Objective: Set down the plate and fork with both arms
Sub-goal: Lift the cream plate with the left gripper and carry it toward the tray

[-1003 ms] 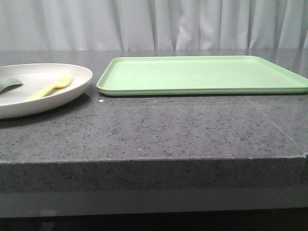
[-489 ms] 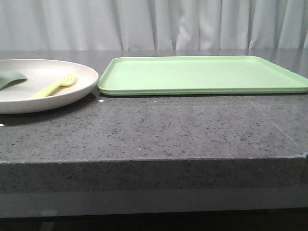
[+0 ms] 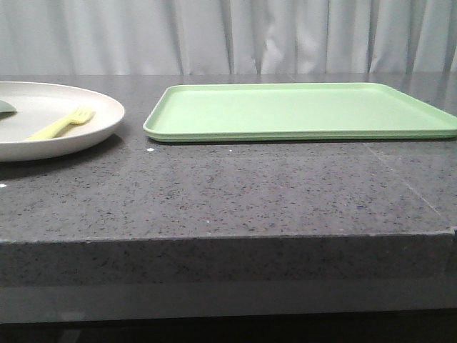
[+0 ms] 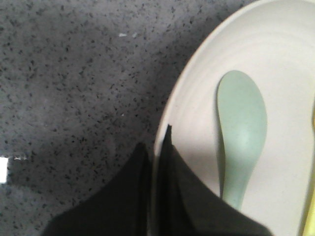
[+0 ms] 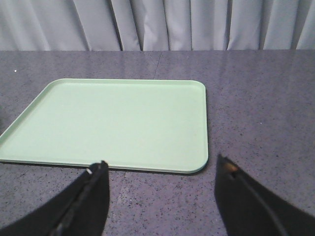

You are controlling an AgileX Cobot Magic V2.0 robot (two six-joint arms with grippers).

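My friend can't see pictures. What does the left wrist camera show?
The left gripper, with dark fingers, is closed on the rim of a cream-white plate sitting on a speckled grey table. A small teal-green spoon lies in the plate, and a sliver of the yellow fork shows at the picture's edge.

We see the round shallow cream-white matte plate [image 3: 86, 132] lying flat left of the light-green rectangular tray [image 3: 300, 111], the small pale-yellow plastic fork [image 3: 61, 123] resting inside it.

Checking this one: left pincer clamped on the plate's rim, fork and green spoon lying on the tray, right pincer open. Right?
Not quite. The fork and spoon lie on the plate, not the tray, as the front view shows. The left pincer does clamp the rim; the right pincer is open.
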